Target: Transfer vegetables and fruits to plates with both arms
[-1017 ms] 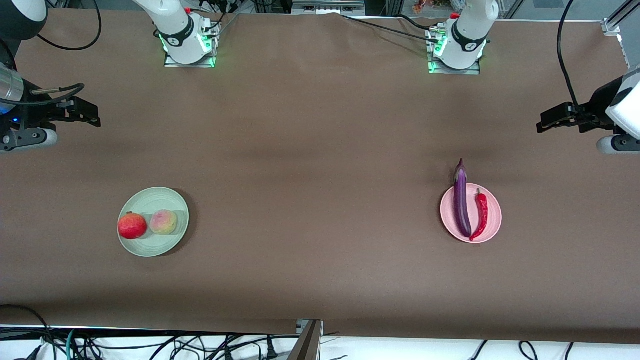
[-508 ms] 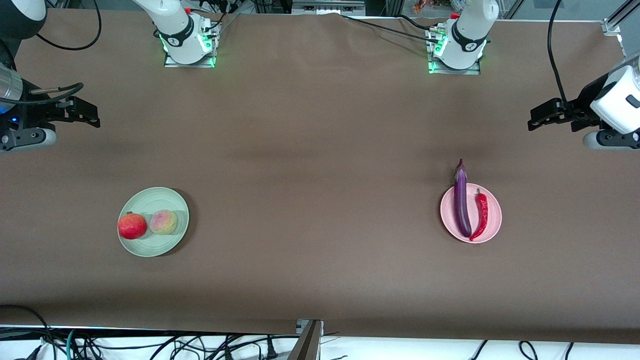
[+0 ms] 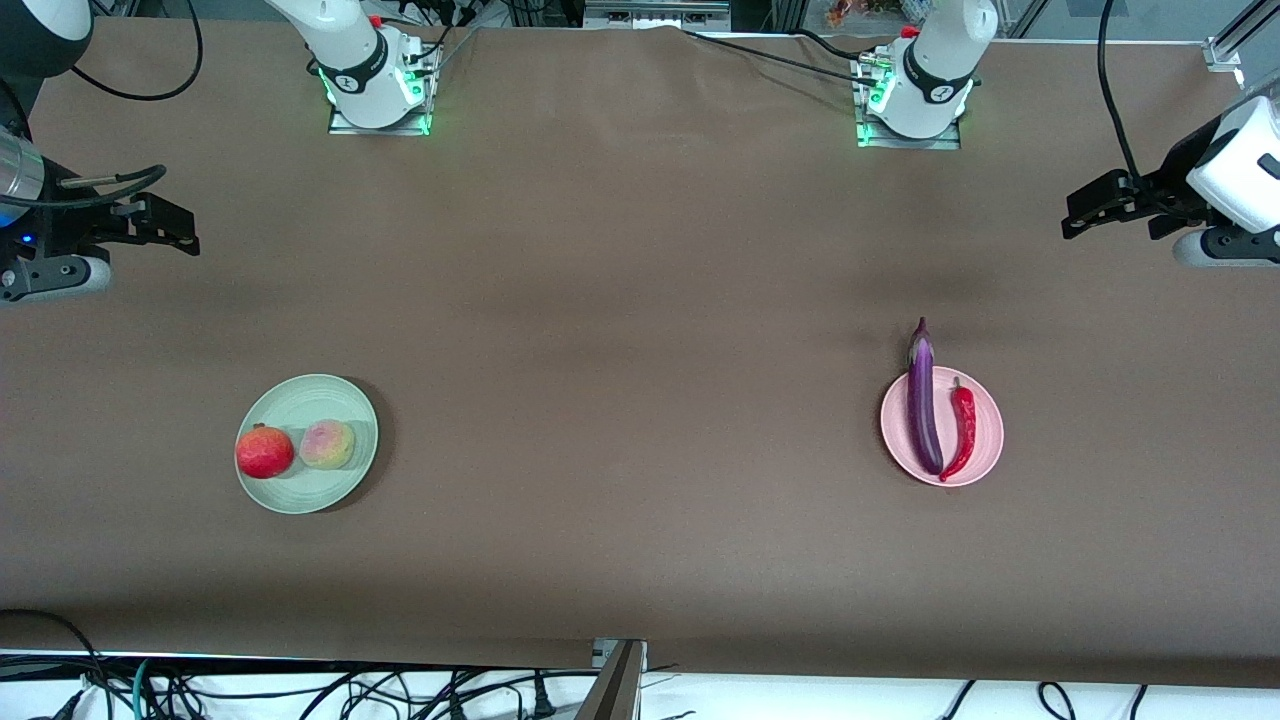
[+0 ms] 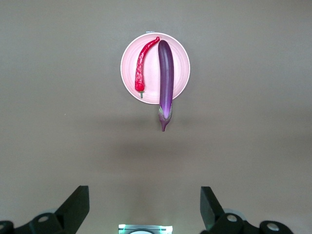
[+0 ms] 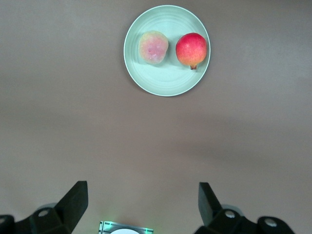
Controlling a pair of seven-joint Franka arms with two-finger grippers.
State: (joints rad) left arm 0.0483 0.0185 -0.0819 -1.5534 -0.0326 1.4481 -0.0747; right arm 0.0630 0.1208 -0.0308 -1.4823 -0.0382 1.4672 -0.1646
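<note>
A pale green plate [image 3: 310, 400] toward the right arm's end holds the red pomegranate [image 3: 264, 452] and the yellow-pink peach [image 3: 327, 444] side by side. A pink plate [image 3: 986, 425] toward the left arm's end carries the purple eggplant [image 3: 923, 400], its stem end overhanging the rim, and the red chili [image 3: 962, 430]. My left gripper [image 3: 1080, 212] hangs open and empty over bare table, well away from the pink plate [image 4: 180, 68]. My right gripper [image 3: 175, 228] is open and empty too, over bare table off from the green plate [image 5: 165, 85].
Brown cloth covers the whole table [image 3: 640, 350]. Both arm bases [image 3: 378, 85] with green lights stand along the edge farthest from the front camera. Loose cables [image 3: 300, 690] lie below the nearest table edge.
The left gripper has drifted a little toward the bases' edge of the table. The right arm and all the food have stayed put.
</note>
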